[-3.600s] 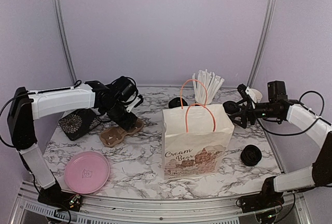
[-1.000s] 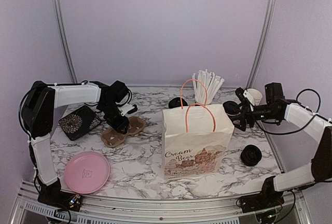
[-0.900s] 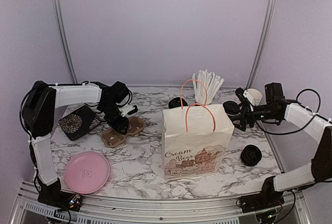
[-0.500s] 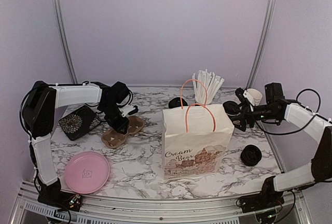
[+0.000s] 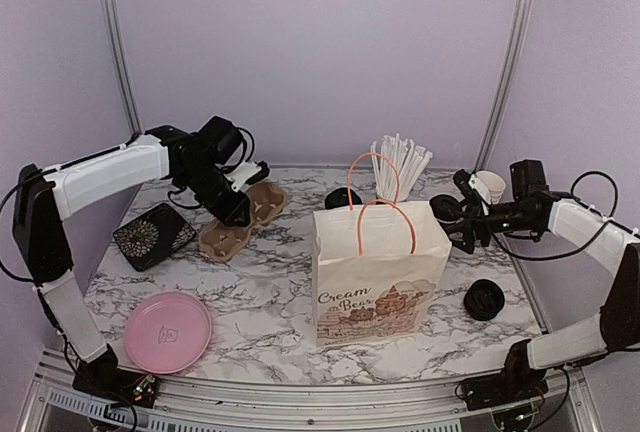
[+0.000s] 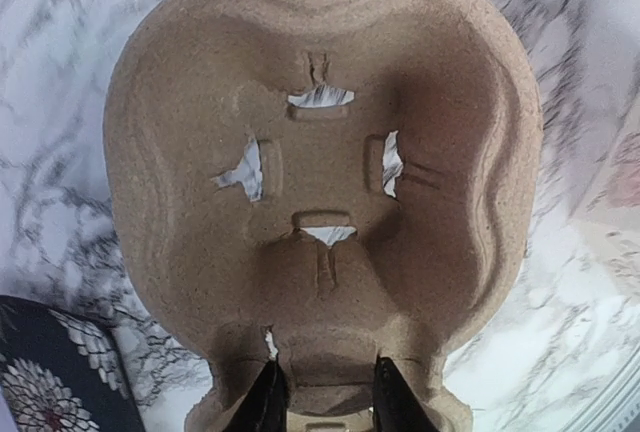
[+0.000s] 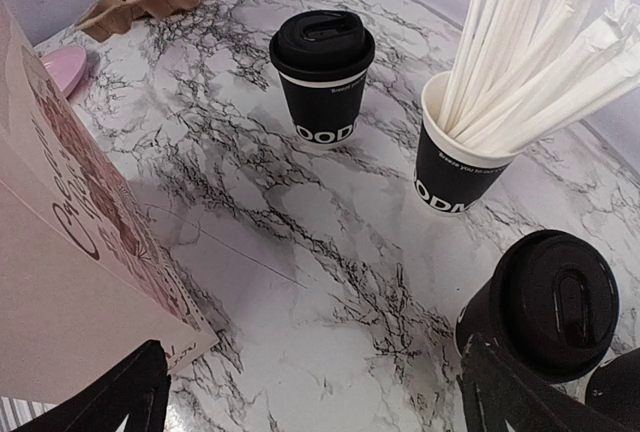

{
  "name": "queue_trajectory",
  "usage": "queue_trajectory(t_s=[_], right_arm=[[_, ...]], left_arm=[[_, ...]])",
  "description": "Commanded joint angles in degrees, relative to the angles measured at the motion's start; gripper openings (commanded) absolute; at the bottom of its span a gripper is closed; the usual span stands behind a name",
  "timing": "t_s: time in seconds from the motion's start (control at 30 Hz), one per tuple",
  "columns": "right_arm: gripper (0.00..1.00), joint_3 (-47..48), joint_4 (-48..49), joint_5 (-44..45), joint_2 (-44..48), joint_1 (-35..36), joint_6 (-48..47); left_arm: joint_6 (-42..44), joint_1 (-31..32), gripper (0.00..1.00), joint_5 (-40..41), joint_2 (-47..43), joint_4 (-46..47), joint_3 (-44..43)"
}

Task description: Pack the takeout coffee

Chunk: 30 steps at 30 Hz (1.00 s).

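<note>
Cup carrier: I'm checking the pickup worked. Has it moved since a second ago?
Yes. The cup carrier, clamped in the left gripper, now sits higher in the top view, farther from the pink plate.

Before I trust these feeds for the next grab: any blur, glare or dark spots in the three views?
Top view: evenly lit, lilac cast, no glare, paper bag sharp. Left wrist view: cardboard cup tray fills the frame, crisp; table behind softer. Right wrist view: far lidded cup sharp, bag crowding the left, right gripper just dark silhouettes.
</note>
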<state>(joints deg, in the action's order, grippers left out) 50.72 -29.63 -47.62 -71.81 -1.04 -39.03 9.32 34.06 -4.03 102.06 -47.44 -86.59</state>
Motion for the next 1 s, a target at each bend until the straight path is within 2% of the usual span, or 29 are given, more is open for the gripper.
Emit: queue_trajectory(t_s=[0.0, 0.2, 0.43, 0.7, 0.97], right_arm=[[0.99, 1.75, -0.67, -1.31, -0.94, -0.35, -0.09], [0.99, 1.88, -0.70, -1.33, -1.23, -0.17, -0.09], [0.99, 4.52, -3.21, -2.66, -0.38, -0.10, -0.44], [0.99, 17.72, -8.86, -8.30, 4.99, -0.10, -1.71], [0.99, 12.89, -7.62, -12.25, 6.20, -0.10, -0.66]], left_arm=[[-1.48, 4.85, 0.25, -0.85, -9.53, -3.26, -11.29], [-0.65, 15.12, 0.27, -5.54, -12.53, -1.82, -26.09], [1.25, 24.53, 0.27, -14.04, -7.38, 4.24, -32.98], [3.60, 25.61, 0.27, -19.25, -1.12, 8.67, -34.62], [3.77, 25.44, 0.27, -22.04, 2.35, 12.26, -35.28]])
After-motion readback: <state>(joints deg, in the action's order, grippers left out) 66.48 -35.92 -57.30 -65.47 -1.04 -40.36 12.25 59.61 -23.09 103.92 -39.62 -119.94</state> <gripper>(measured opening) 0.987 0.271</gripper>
